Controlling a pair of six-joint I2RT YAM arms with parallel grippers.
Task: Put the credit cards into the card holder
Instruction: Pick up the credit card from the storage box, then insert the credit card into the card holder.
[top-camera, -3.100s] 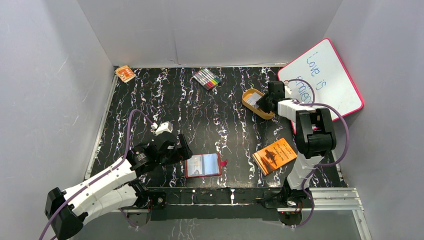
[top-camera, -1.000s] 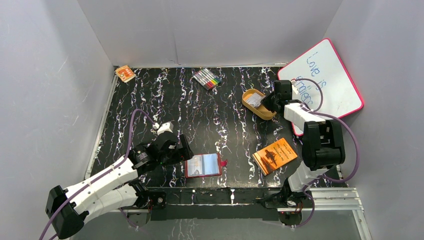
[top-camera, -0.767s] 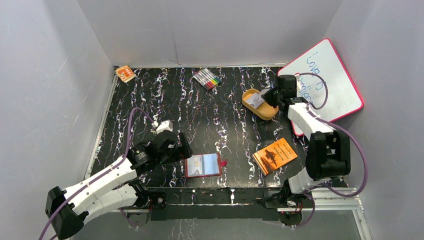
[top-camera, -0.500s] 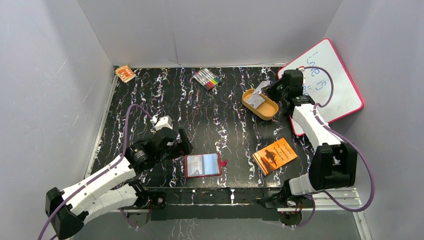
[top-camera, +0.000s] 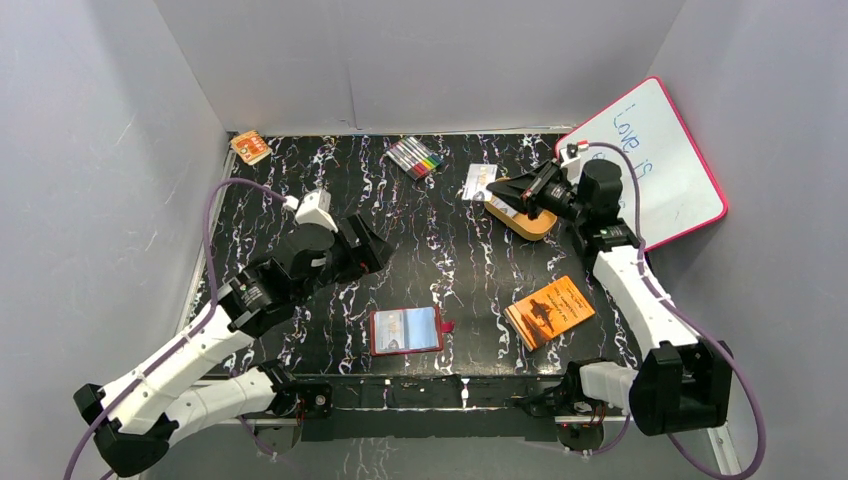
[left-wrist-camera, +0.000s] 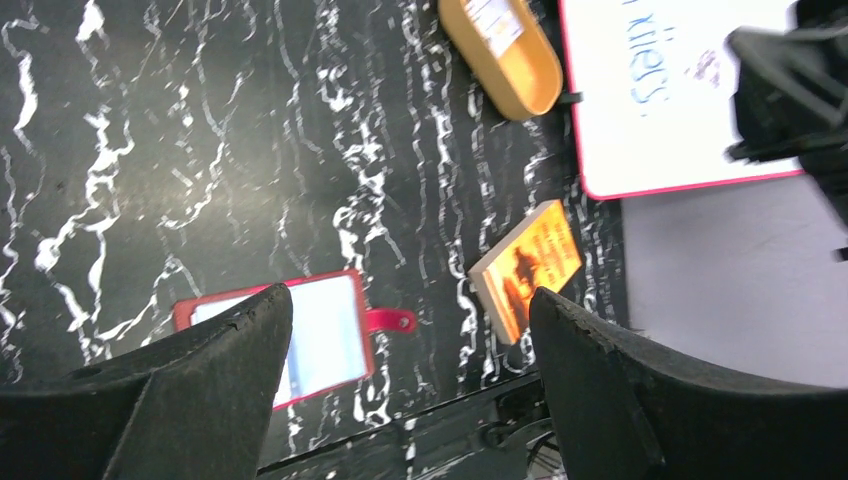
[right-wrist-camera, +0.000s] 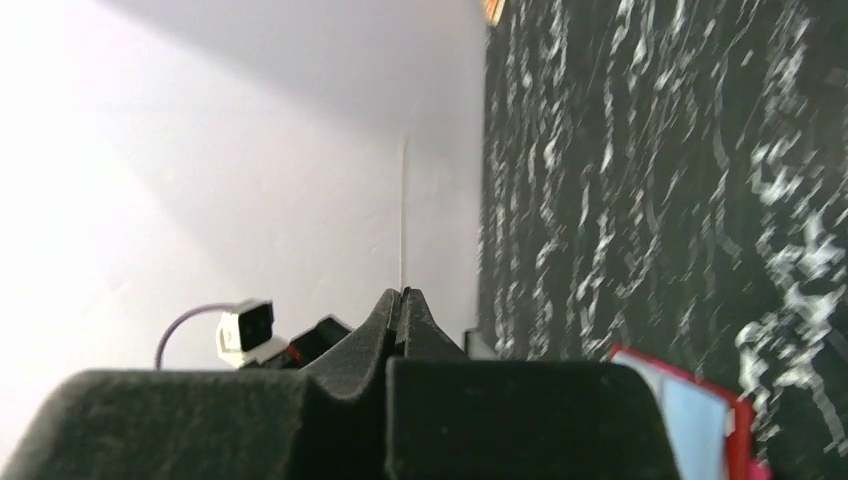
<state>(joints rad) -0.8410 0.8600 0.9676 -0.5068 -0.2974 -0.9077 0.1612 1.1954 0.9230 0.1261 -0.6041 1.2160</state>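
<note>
Pinching a white card (top-camera: 481, 182) at their tips, the right fingers (top-camera: 512, 190) reach past the left end of the tray (top-camera: 535, 222), a grip only the overhead view shows clearly. Their own camera sees just two pads pressed together and the card's thin edge. The left fingers (left-wrist-camera: 200, 400) gape wide above the counter (left-wrist-camera: 150, 150), framing the open wallet (left-wrist-camera: 388, 320) and another card (left-wrist-camera: 492, 16) in the tray.

Fixed camera, high at the near edge, looks down on the whole black white-veined marbled surface (top-camera: 440, 260). Left wrist camera looks down from above; right wrist camera looks low across the surface toward the grey wall (right-wrist-camera: 200, 150). All three show the open dark-red leather-look card holder (top-camera: 406, 330).
</note>
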